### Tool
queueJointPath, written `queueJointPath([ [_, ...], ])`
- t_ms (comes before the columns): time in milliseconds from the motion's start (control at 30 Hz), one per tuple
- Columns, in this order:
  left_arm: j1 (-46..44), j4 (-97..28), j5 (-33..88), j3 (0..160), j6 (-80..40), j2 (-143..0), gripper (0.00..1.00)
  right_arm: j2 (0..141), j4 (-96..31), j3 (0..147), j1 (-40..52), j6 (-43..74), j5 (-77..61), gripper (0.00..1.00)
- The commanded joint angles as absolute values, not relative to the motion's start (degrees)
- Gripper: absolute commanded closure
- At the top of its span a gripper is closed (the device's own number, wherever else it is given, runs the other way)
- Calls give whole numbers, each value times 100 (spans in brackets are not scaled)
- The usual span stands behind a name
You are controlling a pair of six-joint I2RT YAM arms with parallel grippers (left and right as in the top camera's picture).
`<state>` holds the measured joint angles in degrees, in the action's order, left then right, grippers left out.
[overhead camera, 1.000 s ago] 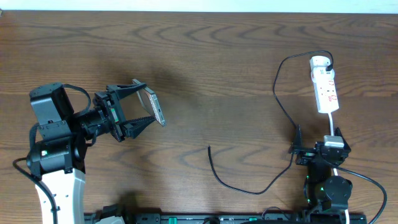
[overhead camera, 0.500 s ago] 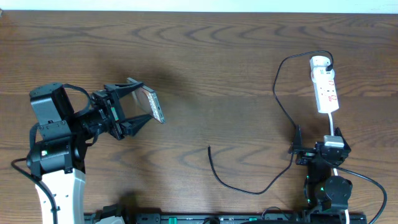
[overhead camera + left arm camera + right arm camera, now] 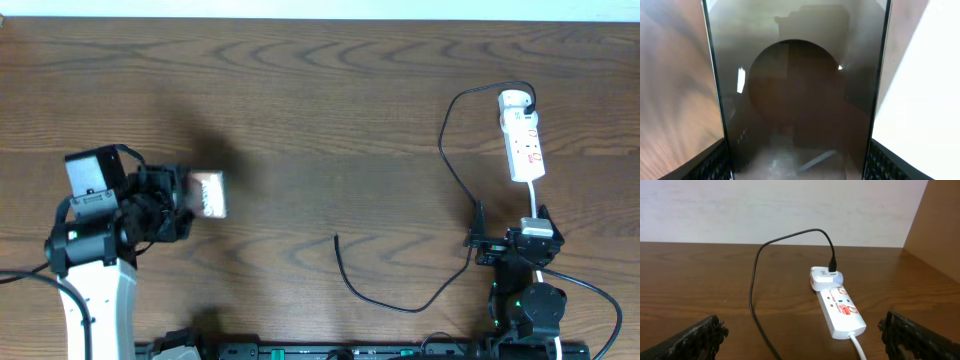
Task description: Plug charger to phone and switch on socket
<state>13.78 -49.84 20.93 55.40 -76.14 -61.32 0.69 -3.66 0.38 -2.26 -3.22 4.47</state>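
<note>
Phone far left, clamped edge-to-edge in left gripper, screen toward wrist camera. Cable free tip lies on table at centre, well apart from phone; other end plugged into adapter at power strip far right. Right gripper near cord, jaws wide apart, empty.

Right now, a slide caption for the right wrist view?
Charger plugged into the adapter on the socket, lying on the wooden table.
</note>
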Motion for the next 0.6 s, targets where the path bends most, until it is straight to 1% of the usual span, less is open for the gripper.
queueJointPath([
  [0, 1402, -5113, 1238, 5636, -7389, -6368, 93, 38, -390, 32, -183, -370, 436, 1],
  [267, 1402, -5231, 1243, 5636, -7238, -6895, 92, 38, -390, 32, -183, -370, 436, 1],
  [367, 1402, -5223, 1343, 5636, -7244, -6934, 92, 38, -333, 32, -183, -416, 906, 1],
  [567, 1402, -5225, 1413, 5636, -7240, -6934, 92, 38, -336, 32, -183, -491, 908, 1],
])
